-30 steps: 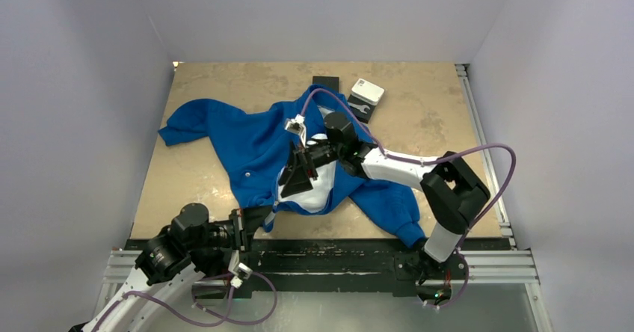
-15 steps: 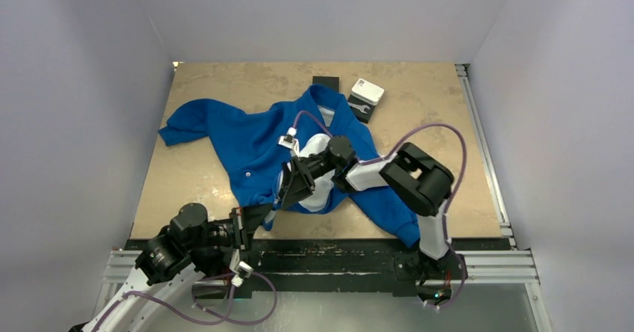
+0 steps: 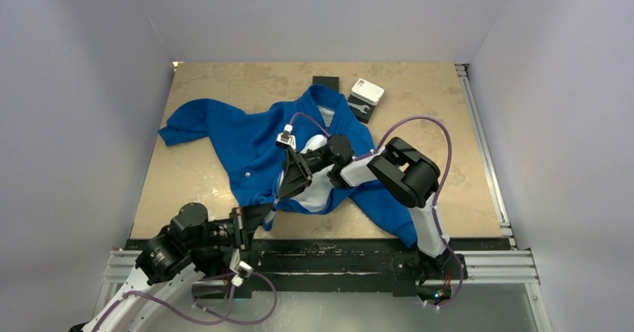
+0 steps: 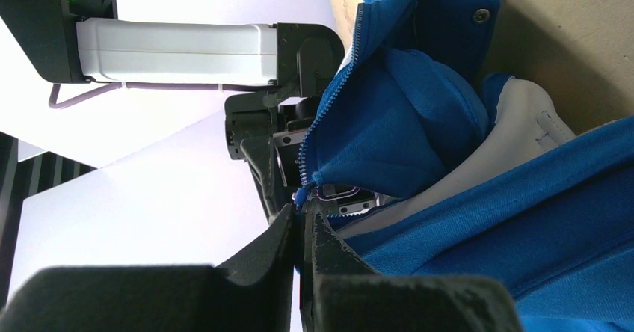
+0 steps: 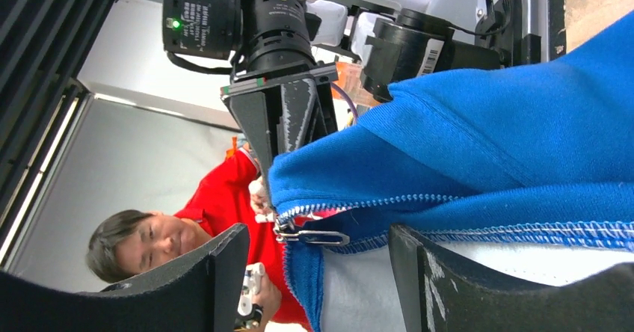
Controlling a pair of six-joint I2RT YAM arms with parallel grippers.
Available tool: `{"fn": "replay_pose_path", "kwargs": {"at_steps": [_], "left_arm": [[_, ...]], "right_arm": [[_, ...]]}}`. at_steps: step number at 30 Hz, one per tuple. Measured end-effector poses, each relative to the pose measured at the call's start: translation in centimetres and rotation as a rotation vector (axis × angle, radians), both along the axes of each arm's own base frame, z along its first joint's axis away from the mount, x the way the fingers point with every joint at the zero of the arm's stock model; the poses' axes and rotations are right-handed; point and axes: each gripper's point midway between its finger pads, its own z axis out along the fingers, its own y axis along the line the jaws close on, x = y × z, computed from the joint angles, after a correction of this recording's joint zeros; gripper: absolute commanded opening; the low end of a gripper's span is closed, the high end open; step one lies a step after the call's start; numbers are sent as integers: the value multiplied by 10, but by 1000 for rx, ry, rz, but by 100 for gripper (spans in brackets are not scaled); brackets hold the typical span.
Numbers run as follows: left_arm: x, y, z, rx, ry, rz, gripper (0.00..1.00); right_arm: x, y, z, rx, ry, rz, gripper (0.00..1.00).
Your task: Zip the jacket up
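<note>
Jacket [image 3: 247,141]: blue, rumpled and unzipped across the middle of the tabletop [image 3: 194,175], white lining showing | Left gripper [image 4: 303,223]: pinched tight on the near hem, at the bottom end of the zipper teeth | Right gripper [image 5: 318,233]: jaws apart, one on each side of the silver zipper pull [image 5: 323,238], not gripping it

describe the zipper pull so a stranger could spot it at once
Start at the large royal-blue fabric jacket on the tan table and follow its front opening to the near hem, pinched by the left gripper. There the small silvery metal zipper pull sits at the end of the blue teeth: a flat elongated tab, unlike the round snaps.
</note>
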Motion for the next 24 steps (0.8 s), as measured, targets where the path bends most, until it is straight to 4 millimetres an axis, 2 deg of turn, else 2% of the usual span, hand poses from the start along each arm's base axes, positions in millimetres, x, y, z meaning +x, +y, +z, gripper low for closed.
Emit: {"fn": "replay_pose_path", "kwargs": {"at_steps": [4,8,16,19,24], "left_arm": [[0,0,0,0,0,0,0],[0,0,0,1,0,1,0],[1,1,0,2,-1,5,0],[1,1,0,2,-2,6,0],[1,1,0,2,-3,7,0]], "right_arm": [[5,2,7,18,-11,-13,67],[11,-3,17,50,-51,-36,59],[16,-20,62,198,-233,-96,51],[14,-21,61,199,-233,-105,50],[11,-22,47,205,-262,-115,58]]}}
